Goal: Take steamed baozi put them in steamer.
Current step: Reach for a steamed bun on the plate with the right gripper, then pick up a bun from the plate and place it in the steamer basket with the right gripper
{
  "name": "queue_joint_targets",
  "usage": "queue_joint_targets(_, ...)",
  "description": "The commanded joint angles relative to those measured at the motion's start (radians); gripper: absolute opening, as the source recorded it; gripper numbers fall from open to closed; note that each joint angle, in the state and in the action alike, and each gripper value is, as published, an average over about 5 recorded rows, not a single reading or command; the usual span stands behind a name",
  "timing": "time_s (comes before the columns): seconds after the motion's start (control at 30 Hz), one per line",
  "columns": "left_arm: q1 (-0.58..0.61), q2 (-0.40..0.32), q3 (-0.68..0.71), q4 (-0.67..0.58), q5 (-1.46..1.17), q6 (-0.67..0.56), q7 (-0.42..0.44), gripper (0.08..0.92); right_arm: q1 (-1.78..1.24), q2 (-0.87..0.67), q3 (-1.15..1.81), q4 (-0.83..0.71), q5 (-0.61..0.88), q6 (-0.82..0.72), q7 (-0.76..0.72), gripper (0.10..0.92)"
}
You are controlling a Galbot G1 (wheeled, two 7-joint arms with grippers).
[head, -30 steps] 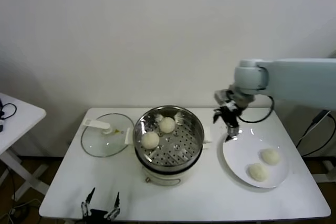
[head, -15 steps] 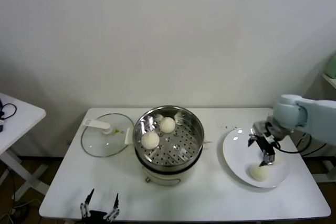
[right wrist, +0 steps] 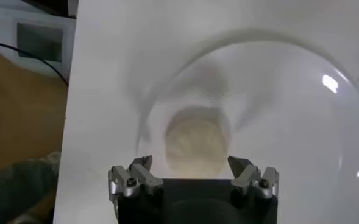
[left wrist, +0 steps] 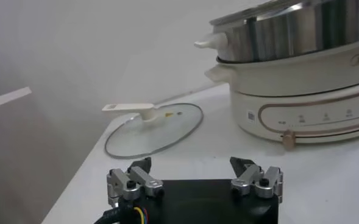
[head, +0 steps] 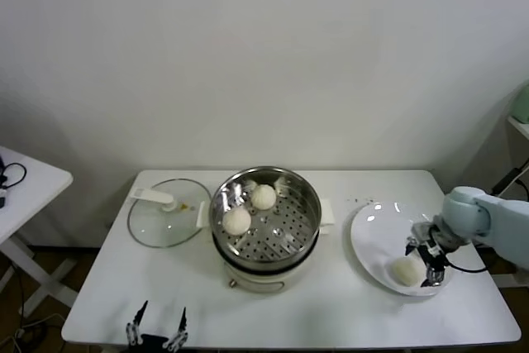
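The steel steamer [head: 291,190] on its white cooker base holds two cream-white baozi [head: 263,197] [head: 236,220]. To its right is a white plate [head: 374,229], and one baozi [head: 404,270] shows near its front edge. My right gripper [head: 424,259] hangs low over the plate just right of that bun. It is open in the right wrist view, where a baozi [right wrist: 194,141] lies on the plate [right wrist: 289,91] just ahead of the gripper [right wrist: 191,163], in line with the gap between the fingertips. My left gripper [head: 157,328] is parked open at the table's front left.
The glass lid [head: 165,214] with its white handle lies flat left of the steamer; the left wrist view shows the lid [left wrist: 155,126] and the cooker base [left wrist: 301,103] too. A second white table [head: 21,183] stands at the far left. The plate is close to the table's right edge.
My right arm swung from beside the steamer out over the plate and came down to the buns. It stayed open throughout. The left arm has not moved.
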Motion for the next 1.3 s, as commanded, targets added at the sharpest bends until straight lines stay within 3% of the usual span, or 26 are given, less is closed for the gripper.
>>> queue_joint_targets(0.03, 0.001, -0.003, 0.002, 0.001, 0.002, 0.000, -0.001, 0.823, -0.144, 0.013, 0.143, -0.072, -0.042, -0.001, 0.028, 0.820)
queue_joint_targets(0.5, 0.004, 0.003, 0.003, -0.007, 0.001, 0.001, -0.002, 0.823, -0.081, 0.021, 0.096, -0.038, 0.014, -0.014, 0.017, 0.794)
queue_joint_targets(0.6, 0.003, 0.003, 0.005, -0.009, 0.001, 0.002, -0.002, 0.823, -0.065, 0.017, 0.084, -0.026, 0.029, -0.014, 0.010, 0.745)
queue_joint_targets(0.83, 0.003, 0.004, 0.002, -0.011, 0.001, 0.001, -0.003, 0.823, 0.032, 0.018, 0.025, -0.020, 0.052, 0.014, -0.019, 0.544)
queue_joint_targets(0.97, 0.004, 0.004, 0.001, -0.012, 0.000, 0.000, -0.003, 0.823, 0.204, 0.036, -0.086, -0.018, 0.094, 0.087, -0.053, 0.476)
queue_joint_targets(1.3, 0.004, 0.001, -0.001, -0.005, 0.003, -0.006, -0.004, 0.823, 0.696, 0.171, -0.317, 0.048, 0.201, 0.400, -0.131, 0.474)
